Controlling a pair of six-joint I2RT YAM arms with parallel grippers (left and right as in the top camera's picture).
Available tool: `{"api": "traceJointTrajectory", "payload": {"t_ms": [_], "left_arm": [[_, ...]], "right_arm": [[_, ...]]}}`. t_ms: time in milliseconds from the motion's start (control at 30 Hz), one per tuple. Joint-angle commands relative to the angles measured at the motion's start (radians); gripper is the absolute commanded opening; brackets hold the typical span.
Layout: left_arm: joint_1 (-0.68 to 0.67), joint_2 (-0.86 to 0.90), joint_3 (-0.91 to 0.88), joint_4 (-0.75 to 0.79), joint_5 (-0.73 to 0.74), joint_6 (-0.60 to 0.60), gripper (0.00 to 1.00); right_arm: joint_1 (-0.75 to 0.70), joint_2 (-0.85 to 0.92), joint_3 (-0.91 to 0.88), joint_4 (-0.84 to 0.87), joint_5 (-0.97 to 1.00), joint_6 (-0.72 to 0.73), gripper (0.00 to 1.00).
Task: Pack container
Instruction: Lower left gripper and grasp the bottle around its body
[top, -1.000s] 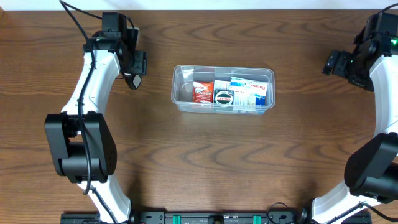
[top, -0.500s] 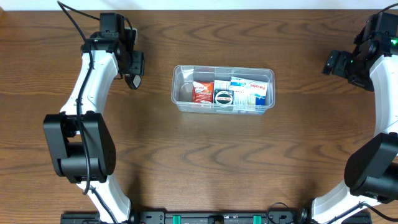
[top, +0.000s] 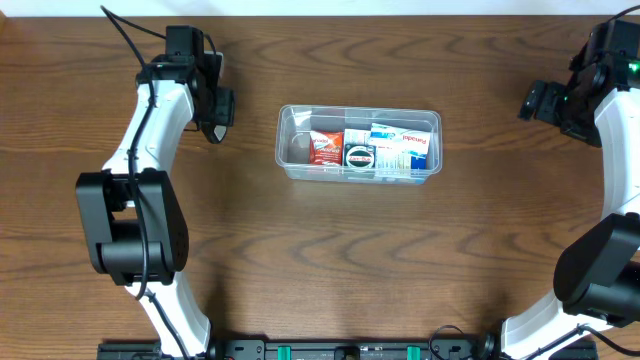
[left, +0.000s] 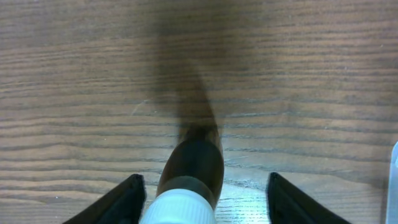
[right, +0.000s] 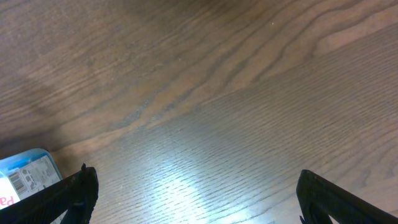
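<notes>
The container (top: 286, 150) is a clear rectangular tub at the table's middle. It holds a red packet (top: 324, 147), a round black tin (top: 359, 155) and blue-and-white boxes (top: 405, 148). My left gripper (top: 214, 112) is left of the tub. In the left wrist view its jaws (left: 204, 180) are open on either side of a brown bottle (left: 196, 158) with a white cap, which stands on the wood without touching either finger. My right gripper (top: 541, 101) is far right of the tub, open and empty (right: 196, 177). A corner of the tub (right: 25, 171) shows in the right wrist view.
The table is dark wood. The tub's edge (left: 394, 180) shows at the right border of the left wrist view. The arm bases stand at the front left and front right.
The left arm has shifted slightly. The tub, its contents and the right arm have not moved.
</notes>
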Motion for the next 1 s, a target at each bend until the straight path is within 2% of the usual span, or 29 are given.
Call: {"api": "traceJointTrajectory", "payload": {"t_ms": [0,167,267,400,633,833,967], "left_arm": [[0.006,0.004,-0.006,-0.005,-0.012,0.01,0.58],[0.006,0.004,-0.006,-0.006,-0.012,0.01,0.57],[0.006,0.004,-0.006,-0.006,-0.012,0.01,0.49],[0.006,0.004,-0.006,-0.007,-0.012,0.01,0.45],[0.006,0.004,-0.006,-0.007,-0.012,0.01,0.43],[0.006,0.004,-0.006,-0.01,-0.052,0.01,0.36],[0.008,0.004,-0.006,-0.014,-0.065,0.01,0.35]], "right_arm": [[-0.003,-0.011,0.012,-0.001,0.007,-0.014,0.99],[-0.003,-0.011,0.012,-0.001,0.007,-0.014,0.99],[-0.003,-0.011,0.012,-0.001,0.007,-0.014,0.99],[-0.003,-0.011,0.012,-0.001,0.007,-0.014,0.99],[-0.003,-0.011,0.012,-0.001,0.007,-0.014,0.99],[-0.003,-0.011,0.012,-0.002,0.007,-0.014,0.99],[-0.003,-0.011,0.012,-0.001,0.007,-0.014,0.99]]}}
